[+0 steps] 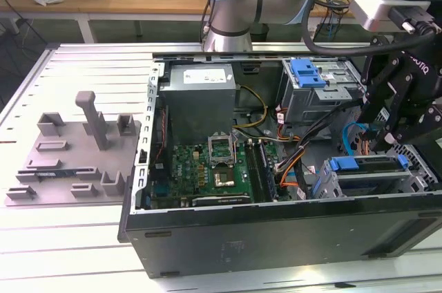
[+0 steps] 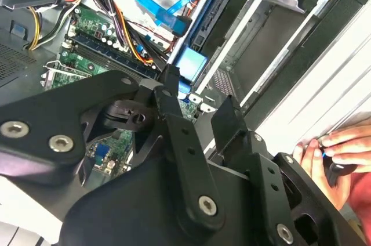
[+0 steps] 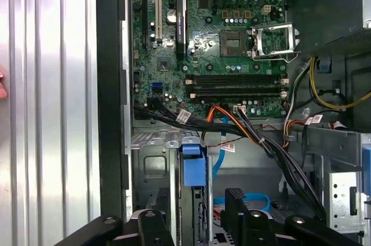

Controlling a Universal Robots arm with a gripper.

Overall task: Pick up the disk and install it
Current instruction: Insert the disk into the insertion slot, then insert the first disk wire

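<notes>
The disk (image 3: 193, 172) stands edge-on in a slot of the metal drive cage (image 3: 152, 167), and the blue end of its carrier frame (image 2: 188, 63) faces up. In the exterior view the disk (image 1: 373, 166) lies in the cage at the front right corner of the open computer case (image 1: 276, 238). My gripper (image 3: 196, 223) hangs just above it, open, with one black finger (image 3: 153, 225) on each side of the disk and not touching it. Both wrist views show the gap between the fingers (image 2: 229, 112). In the exterior view the gripper (image 1: 380, 137) is over that cage.
Bundled cables (image 3: 255, 136) and a blue data cable (image 2: 165, 2) run beside the cage. A second cage with a blue bracket (image 1: 307, 72) stands at the back of the case. A person's hand (image 2: 339, 147) rests just outside the case wall. A grey fixture (image 1: 76, 151) sits on the table at the exterior view's left.
</notes>
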